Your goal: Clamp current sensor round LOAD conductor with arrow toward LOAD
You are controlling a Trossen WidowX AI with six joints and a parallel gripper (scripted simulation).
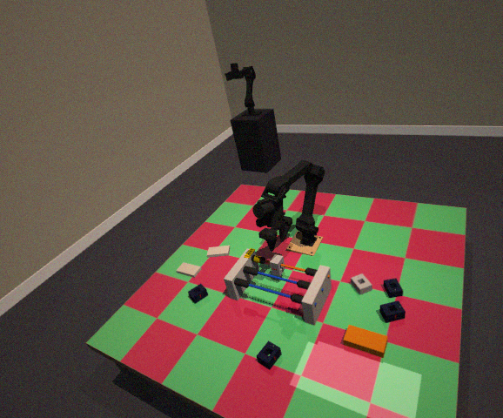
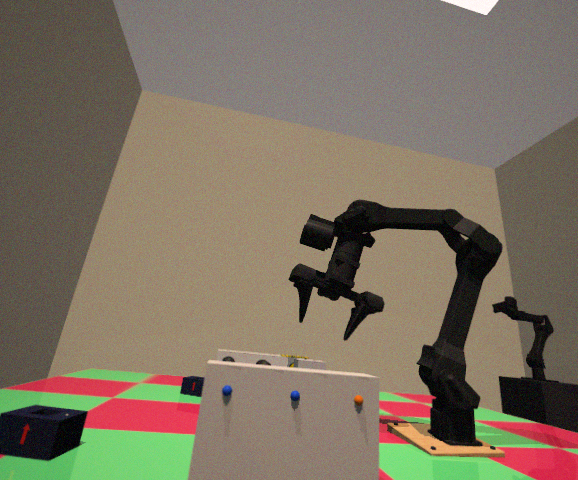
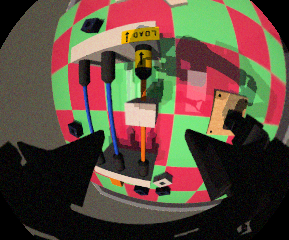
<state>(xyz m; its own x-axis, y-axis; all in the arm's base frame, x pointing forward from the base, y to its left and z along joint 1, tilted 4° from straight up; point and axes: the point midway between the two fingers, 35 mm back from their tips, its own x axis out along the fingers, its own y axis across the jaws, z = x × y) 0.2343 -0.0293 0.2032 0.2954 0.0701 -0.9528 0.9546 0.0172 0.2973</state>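
The pale current sensor sits around the orange conductor, at the middle of its length. It looks closed; the latch and the direction of its arrow cannot be made out. In the exterior view it is hidden behind the near end block. The yellow LOAD marker is on the far end block, at the orange conductor's end. My gripper is wide open and empty, pointing down above the sensor, with one finger to each side of it in the wrist view.
Two blue conductors run beside the orange one between pale end blocks. Several dark blue blocks, a white holed block, an orange slab and two cream tiles lie around the stand.
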